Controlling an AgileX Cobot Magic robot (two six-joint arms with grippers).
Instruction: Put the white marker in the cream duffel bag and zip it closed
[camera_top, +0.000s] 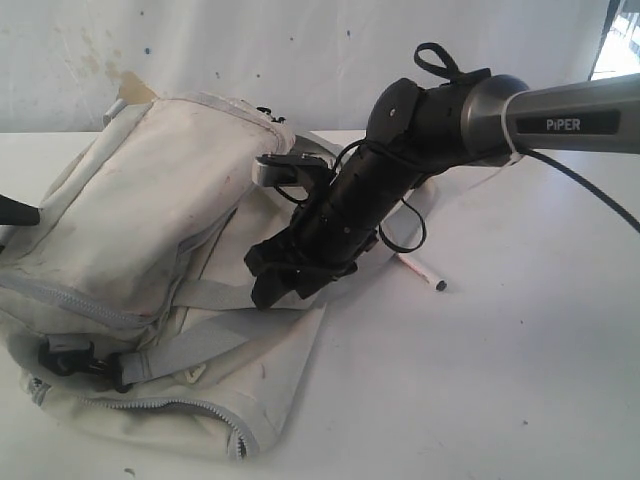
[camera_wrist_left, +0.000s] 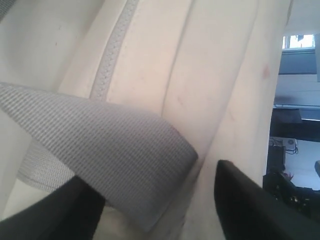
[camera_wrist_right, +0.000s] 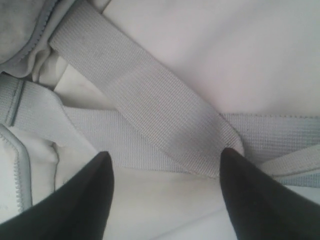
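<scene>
Marker (camera_top: 420, 271) lies clear beside bag (camera_top: 150, 200) edge — left claw (camera_wrist_left: 150, 170) spread; right claw (camera_wrist_right: 165, 152) spread.

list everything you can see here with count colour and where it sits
cream duffel bag: one, stained off-white, lying on the left part of the table
straps: at least two, light grey, crossing over the bag's front
buckle: one, black, low on the bag's near left side
white marker: one, white with a black end, on the table just right of the bag, outside it
table: one, white, under everything
right arm: one, grey and black, reaching in from the right
right tool: one, black, open, over the crossed straps
left tool: one, black, open, close against the bag beside a grey strap
</scene>
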